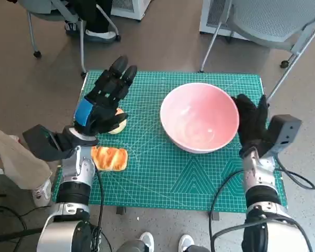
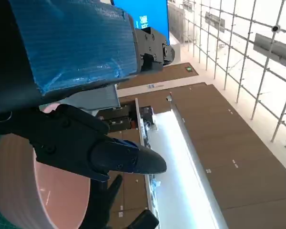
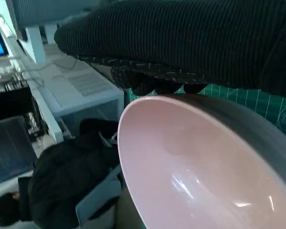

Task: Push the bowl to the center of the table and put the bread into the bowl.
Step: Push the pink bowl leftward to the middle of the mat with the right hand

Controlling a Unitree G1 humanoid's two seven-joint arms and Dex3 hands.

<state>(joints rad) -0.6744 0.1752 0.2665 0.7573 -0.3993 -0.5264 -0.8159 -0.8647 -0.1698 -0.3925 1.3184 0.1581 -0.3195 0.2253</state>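
A pink bowl [image 1: 199, 116] stands empty on the green cutting mat [image 1: 163, 173], right of its middle. My right hand [image 1: 252, 122] in the black glove lies flat against the bowl's right side, holding nothing; the bowl [image 3: 200, 167] fills the right wrist view under the glove [image 3: 190, 43]. A golden bread roll [image 1: 110, 157] lies near the mat's left edge. A second, rounder bread piece [image 1: 117, 125] shows just under my left hand [image 1: 102, 102], which hovers over it with fingers spread and straight. The left wrist view shows the bowl [image 2: 33, 191] beyond my fingers [image 2: 100, 152].
Chair legs [image 1: 215, 37] and a grey chair seat [image 1: 273, 21] stand behind the table at the right, another chair [image 1: 68, 16] at the back left. A person's leg and shoe [image 1: 21, 168] are beside the table's left edge. Cables [image 1: 294, 178] hang at the right.
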